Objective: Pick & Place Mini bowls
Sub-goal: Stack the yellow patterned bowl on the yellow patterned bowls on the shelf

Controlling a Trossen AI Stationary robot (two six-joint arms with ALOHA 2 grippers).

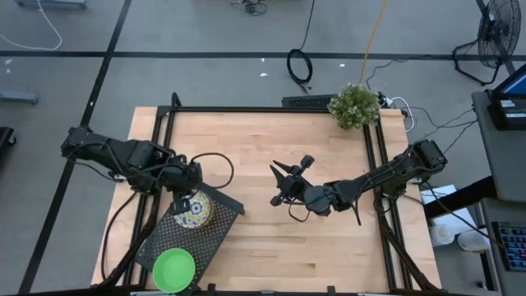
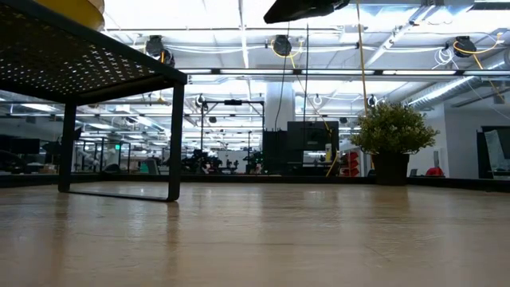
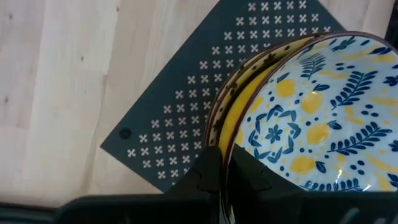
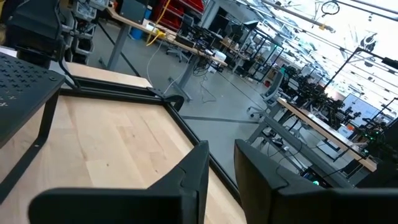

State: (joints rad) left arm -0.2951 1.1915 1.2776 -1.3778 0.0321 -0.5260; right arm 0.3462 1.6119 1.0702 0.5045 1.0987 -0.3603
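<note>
Plastic shows brightest at the near edge of the pale wooden surface (image 1: pixel 271 164): a plain bright green round mini bowl (image 1: pixel 174 269) sits on the near end of the black perforated mesh tray (image 1: pixel 215 230), which stands raised on thin legs and lies at a slant on the left side. Farther along the same tray is a white mini bowl with a blue-and-yellow floral pattern (image 1: pixel 195 210). The left wrist view shows it stacked on at least one more patterned bowl of the same kind, their rims offset. The left hand (image 3: pixel 224 180) is down at this stack, its two dark fingers closed together on the near rim of the top patterned bowl, with the wall of the bowl pinched between them.

Near the middle of the surface, well apart from the tray, the right hand (image 1: pixel 279 185) hangs above the bare wood, its fingers parted a little and holding nothing.

At the far right corner of the surface stands a small bushy green plant in a dark pot (image 1: pixel 355 105). Beyond it, cables lie on the grey floor (image 1: pixel 246 33).
</note>
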